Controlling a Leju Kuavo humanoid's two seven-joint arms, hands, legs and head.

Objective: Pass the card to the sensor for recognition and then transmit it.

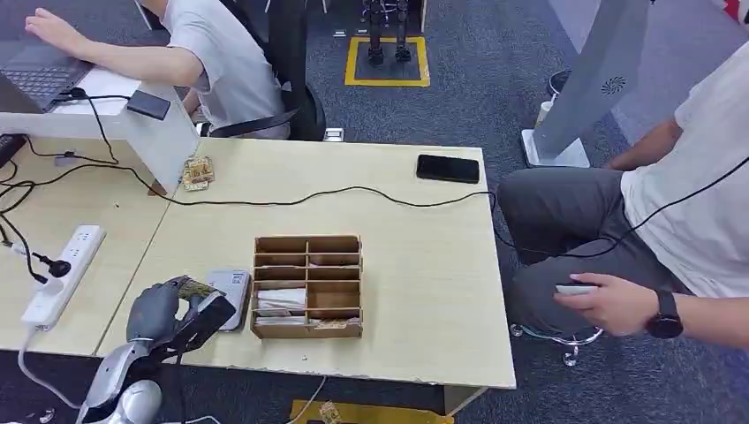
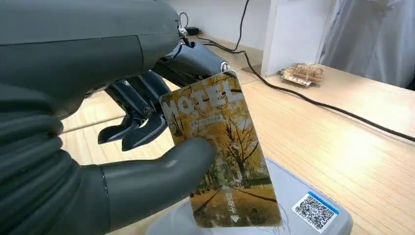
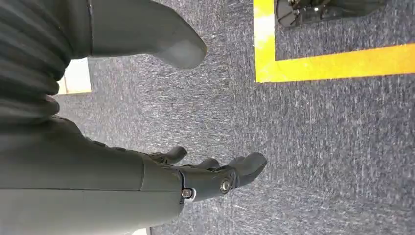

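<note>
1. Head view: the left hand (image 1: pixel 163 311) hangs at the table's (image 1: pixel 424 291) near edge, just beside the grey sensor (image 1: pixel 231 296), which lies against the wooden organiser (image 1: pixel 307 285). Lower gently from here; the organiser wall leaves little room sideways.
2. Left wrist view: thumb and fingers (image 2: pixel 139 129) pinch the card (image 2: pixel 222 152), its lower end over the sensor. Lay it flatter onto the pad, keeping the pinch firm.
3. Right wrist view: the right hand (image 3: pixel 195 174) hangs over carpet, fingers apart, holding nothing; leave it idle.
</note>
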